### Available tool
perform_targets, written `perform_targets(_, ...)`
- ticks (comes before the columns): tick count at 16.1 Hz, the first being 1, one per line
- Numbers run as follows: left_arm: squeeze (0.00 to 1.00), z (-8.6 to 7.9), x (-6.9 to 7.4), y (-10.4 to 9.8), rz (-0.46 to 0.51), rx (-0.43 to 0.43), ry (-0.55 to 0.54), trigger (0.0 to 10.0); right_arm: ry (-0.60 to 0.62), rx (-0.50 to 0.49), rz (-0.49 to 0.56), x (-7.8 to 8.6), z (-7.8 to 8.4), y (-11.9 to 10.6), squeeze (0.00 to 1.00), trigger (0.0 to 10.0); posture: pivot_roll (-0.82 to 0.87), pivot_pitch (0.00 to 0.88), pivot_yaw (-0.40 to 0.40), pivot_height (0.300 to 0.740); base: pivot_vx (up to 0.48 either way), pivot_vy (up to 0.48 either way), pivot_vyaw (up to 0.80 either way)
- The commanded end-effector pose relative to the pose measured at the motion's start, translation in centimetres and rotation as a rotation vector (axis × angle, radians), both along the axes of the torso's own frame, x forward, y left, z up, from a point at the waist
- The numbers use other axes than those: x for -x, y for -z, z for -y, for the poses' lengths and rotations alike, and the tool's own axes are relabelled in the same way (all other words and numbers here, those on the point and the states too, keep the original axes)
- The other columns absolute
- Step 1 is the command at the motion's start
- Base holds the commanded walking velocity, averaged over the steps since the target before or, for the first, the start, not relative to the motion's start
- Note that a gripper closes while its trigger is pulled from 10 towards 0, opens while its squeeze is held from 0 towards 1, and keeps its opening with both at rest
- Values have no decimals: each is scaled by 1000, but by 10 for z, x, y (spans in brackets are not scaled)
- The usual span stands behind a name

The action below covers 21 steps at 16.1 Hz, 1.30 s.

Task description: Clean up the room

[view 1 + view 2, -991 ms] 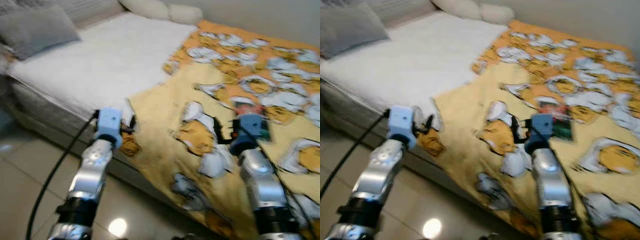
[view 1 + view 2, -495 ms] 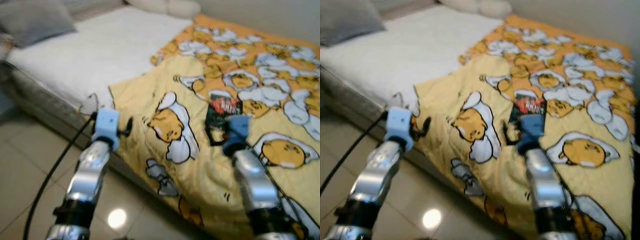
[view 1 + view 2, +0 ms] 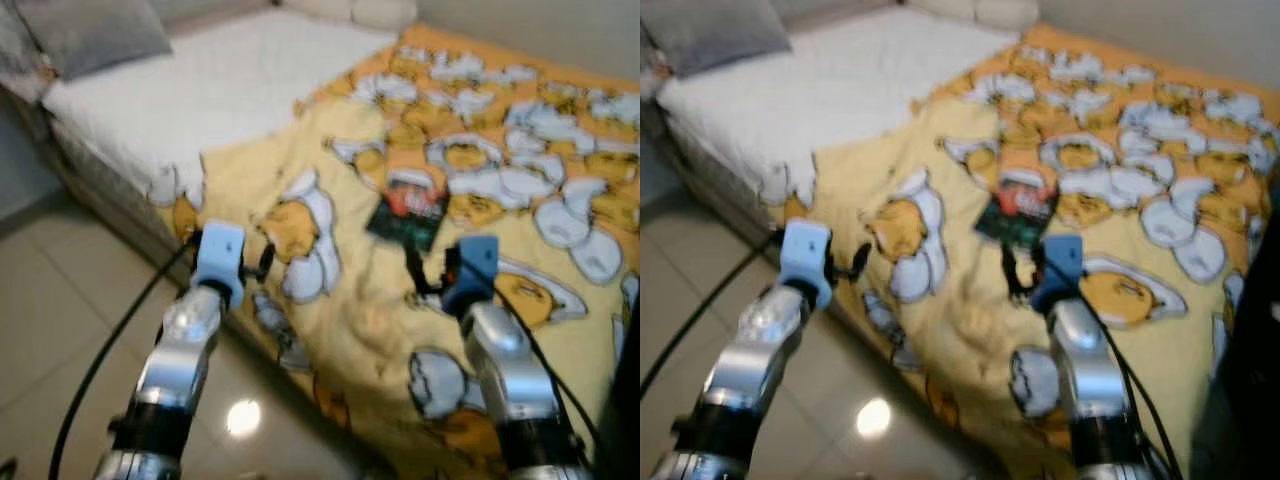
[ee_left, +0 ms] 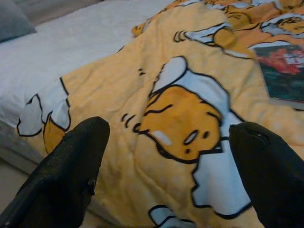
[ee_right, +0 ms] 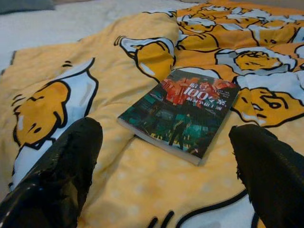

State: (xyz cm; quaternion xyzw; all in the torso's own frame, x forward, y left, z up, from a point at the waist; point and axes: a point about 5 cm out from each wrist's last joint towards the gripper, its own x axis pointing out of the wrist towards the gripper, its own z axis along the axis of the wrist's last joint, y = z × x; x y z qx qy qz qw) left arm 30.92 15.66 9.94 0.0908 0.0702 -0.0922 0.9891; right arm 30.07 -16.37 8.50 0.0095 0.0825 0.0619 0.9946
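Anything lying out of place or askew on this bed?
Yes: a book lies loose, cover up, on the yellow blanket. The blanket sits crooked, leaving the white mattress bare. Right gripper open, aimed at the book.

Both grippers (image 3: 262, 262) (image 3: 418, 275) forward, fingers spread.

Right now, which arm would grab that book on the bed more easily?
Probably the right. The right gripper is open and faces the book directly, close ahead. The left gripper, also open, faces the blanket, with the book off to one side.

Bedroom: bed (image 3: 230, 90), cartoon blanket (image 3: 480, 200).
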Motion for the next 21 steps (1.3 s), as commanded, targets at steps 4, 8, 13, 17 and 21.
perform_targets(4, 965, 1, 2, -1, -1, 9, 45, 10000, 16, 0, -20, -1, 1, 2, 914, 10000, -63, 0, -1, 740, 66, 0, 0)
perform_targets(8, 961, 3, 3, 0, -6, 16, 62, 10000, 18, 5, -27, -1, 1, 3, 0, 10000, -66, 0, -2, 740, 307, 0, 0)
perform_targets(13, 965, 3, 5, 2, -13, 22, 70, 10000, 18, 7, -38, 2, 2, 6, 0, 10000, -64, 0, -2, 740, 341, 0, 0)
perform_targets(17, 957, 3, 6, 3, -19, 14, 75, 10000, 17, 8, -43, 3, 2, 7, 0, 10000, -63, 0, -3, 740, 332, 0, 0)
perform_targets(21, 851, 5, 8, 6, -26, -2, 88, 10000, 13, 8, -47, 4, 1, 8, 0, 10000, -64, 0, -3, 740, 0, 0, 0)
